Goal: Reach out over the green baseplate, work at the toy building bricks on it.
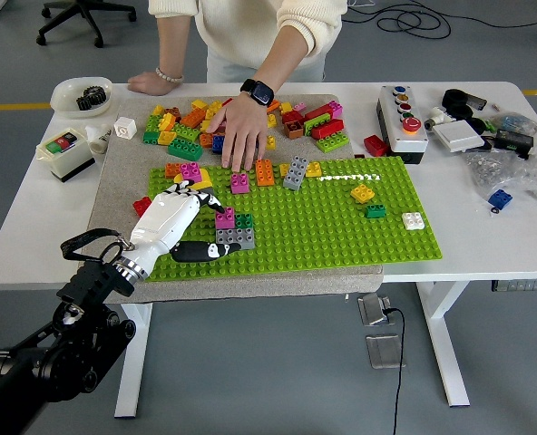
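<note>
The green baseplate [341,227] lies on a grey mat in the middle of the table. My left hand [180,220], white-shelled with black fingers, rests over the plate's near left corner, fingers relaxed and holding nothing. Its thumb lies flat, pointing at a grey brick [235,238] with a magenta brick [225,217] and a small green brick [244,220] just behind it. A person's hand [239,134] presses down at the plate's far edge, next to a magenta brick [239,182] and an orange brick [265,171]. My right hand is out of view.
Loose bricks [187,131] lie piled on the mat behind the plate. A grey stack [295,172], yellow [362,192], green [375,211] and white [413,220] bricks sit on the plate. A button box [402,120] and clutter stand at the right, a switch box [63,152] and bowl [78,94] at the left.
</note>
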You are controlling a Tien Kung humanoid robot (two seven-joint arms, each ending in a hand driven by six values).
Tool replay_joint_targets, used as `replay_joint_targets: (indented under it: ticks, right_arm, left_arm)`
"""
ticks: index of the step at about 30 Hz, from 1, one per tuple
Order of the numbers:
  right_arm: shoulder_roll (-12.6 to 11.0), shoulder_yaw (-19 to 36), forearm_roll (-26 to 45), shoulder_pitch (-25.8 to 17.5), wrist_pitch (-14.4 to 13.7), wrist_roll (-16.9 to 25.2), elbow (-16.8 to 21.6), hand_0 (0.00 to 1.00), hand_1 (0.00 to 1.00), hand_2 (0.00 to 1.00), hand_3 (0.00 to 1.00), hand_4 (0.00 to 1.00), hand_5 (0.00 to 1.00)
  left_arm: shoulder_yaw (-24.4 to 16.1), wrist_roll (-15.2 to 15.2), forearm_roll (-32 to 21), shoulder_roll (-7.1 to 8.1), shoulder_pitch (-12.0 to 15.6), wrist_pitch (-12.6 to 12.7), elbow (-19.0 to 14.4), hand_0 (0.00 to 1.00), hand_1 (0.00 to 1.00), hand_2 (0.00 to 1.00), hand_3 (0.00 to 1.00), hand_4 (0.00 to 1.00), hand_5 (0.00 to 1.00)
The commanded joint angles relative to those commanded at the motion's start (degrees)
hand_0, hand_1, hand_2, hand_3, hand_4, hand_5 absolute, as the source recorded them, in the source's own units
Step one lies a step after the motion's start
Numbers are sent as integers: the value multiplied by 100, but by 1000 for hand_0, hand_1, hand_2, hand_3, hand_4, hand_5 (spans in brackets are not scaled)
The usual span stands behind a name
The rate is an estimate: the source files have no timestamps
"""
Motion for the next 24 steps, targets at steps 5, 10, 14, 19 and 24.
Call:
replay_joint_targets:
  ticks: [5, 10, 14, 19, 24]
  right_arm:
    - [0, 16, -6, 0, 3, -2, 0, 745, 636, 677, 635, 854, 559]
    - [3, 18, -2, 9, 1, 4, 0, 745, 636, 677, 635, 854, 560]
    - [4, 20, -2, 6, 1, 3, 0, 746, 636, 677, 635, 854, 561]
    - [3, 24, 1, 6, -1, 2, 0, 745, 636, 677, 635, 855, 563]
    - [3, 25, 6, 10, 0, 2, 0, 745, 636, 677, 635, 855, 563]
  left_arm:
    - [-113, 53, 0, 14, 28, -48, -172, 876, 705, 666, 581, 998, 701]
    - [-174, 99, 0, 30, 60, -66, -351, 878, 703, 665, 582, 998, 704]
    - [-174, 93, 0, 34, 48, -64, -321, 880, 705, 667, 582, 998, 705]
    - [-139, 118, 0, 26, 59, -174, -204, 921, 756, 720, 596, 998, 721]
    - [-124, 152, 0, 17, 49, -262, -179, 921, 756, 720, 596, 998, 721]
